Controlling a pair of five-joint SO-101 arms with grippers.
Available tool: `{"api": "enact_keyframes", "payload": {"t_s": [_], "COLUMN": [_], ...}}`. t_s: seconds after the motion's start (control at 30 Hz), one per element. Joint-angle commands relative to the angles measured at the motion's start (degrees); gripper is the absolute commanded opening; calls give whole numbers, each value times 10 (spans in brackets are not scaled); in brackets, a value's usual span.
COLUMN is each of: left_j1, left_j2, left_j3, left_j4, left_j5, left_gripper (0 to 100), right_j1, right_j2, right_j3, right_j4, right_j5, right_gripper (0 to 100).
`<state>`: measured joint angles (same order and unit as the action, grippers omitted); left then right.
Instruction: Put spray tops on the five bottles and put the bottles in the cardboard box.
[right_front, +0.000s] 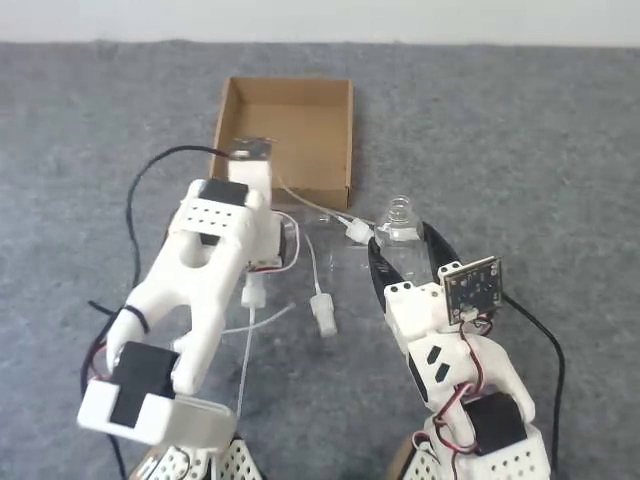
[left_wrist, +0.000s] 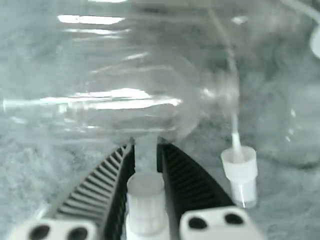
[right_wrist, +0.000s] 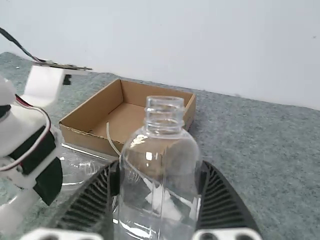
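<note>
My left tool (left_wrist: 145, 148) pinches a spray top (left_wrist: 145, 192) between narrow jaws; my right tool (right_wrist: 158, 171) clamps an upright, open-necked bottle (right_wrist: 164, 116).

The bottle (right_wrist: 160, 145) is clear, glossy plastic, and the spray top (left_wrist: 145, 195) is smooth white plastic. The box (right_front: 290, 130) is matt brown cardboard on a bench (right_front: 540, 130) covered in rough grey cloth. The right claw (right_wrist: 157, 172) has black ribbed plastic fingers (right_wrist: 220, 200) on matt white plastic.
</note>
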<state>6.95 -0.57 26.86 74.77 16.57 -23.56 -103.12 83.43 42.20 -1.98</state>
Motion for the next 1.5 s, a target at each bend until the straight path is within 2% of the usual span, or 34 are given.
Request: {"api": "enact_keyframes", "payload": {"t_s": [0.0,0.17,0.4,0.5,0.67,1.0,1.27,1.47], "left_j1": [40,63,59,59,60,60,79,105], "left_j2": [0,1,1,1,-2,-4,-1,-3], "left_j3": [-36,-36,-36,-36,-36,-44,-10,53], "left_j4": [1,-2,-19,-17,-3,69,37,-29], "left_j5": [-42,-89,-235,-265,-268,-284,-209,-155], "left_gripper": [51,53,58,107,191,195,195,195], "right_j1": [7,7,8,8,8,31,33,32], "right_j2": [-8,-8,-8,-8,-8,-8,-9,-9], "right_j3": [-10,-10,-10,-10,-10,-11,-11,-11], "right_j4": [-11,-11,-12,-12,-12,-15,-15,-15], "right_j5": [-4,-4,-4,-4,-4,-4,-4,-4], "right_gripper": [47,47,46,46,46,46,46,46]}}
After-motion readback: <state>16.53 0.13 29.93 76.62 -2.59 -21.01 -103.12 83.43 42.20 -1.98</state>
